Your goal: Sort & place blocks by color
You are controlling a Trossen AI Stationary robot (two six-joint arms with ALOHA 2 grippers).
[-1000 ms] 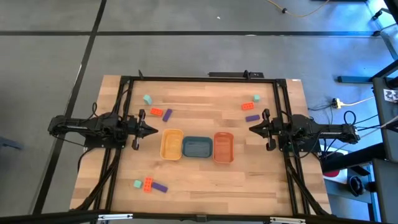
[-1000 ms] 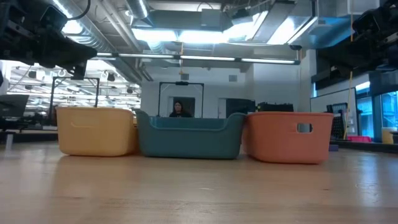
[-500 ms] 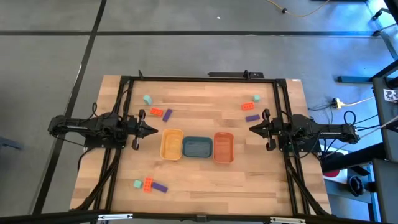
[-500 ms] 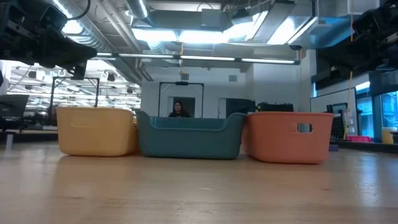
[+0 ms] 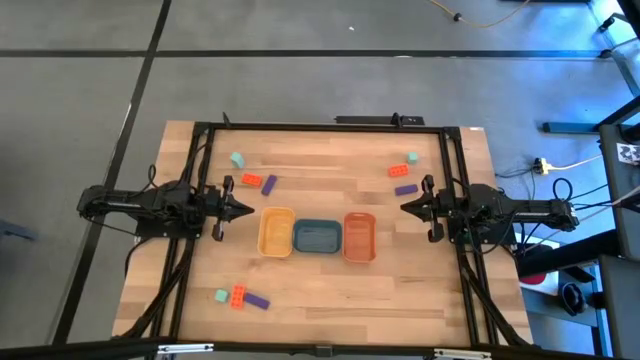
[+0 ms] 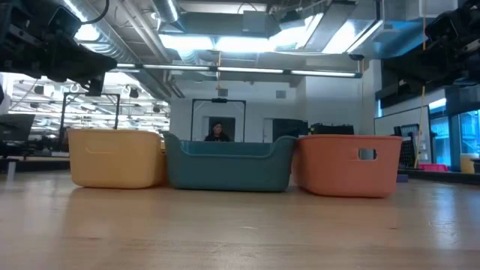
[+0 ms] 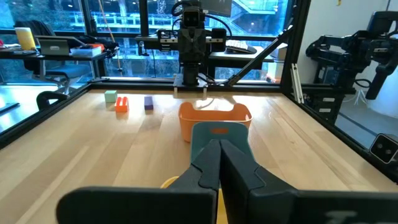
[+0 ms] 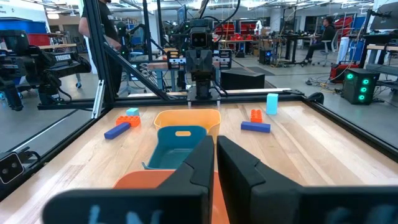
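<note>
Here both arms reach level inward, left fingers (image 7: 217, 163) shut.

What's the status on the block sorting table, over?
Left gripper and right gripper shut, empty, flanking the trays. Nine small toy blocks unsorted, three clusters on the wooden table. Yellow, blue, orange plastic trays empty. Nothing obstructing.

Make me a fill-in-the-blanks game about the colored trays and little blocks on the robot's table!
1. The tray in the middle of the row is ____, between the yellow tray and the orange tray.
2. The blocks lie in ____ small groups on the table.
3. Every tray holds ____ blocks so far.
4. The left tool and the right tool both have their fingers ____.

Missing words: blue; three; no; shut
</note>
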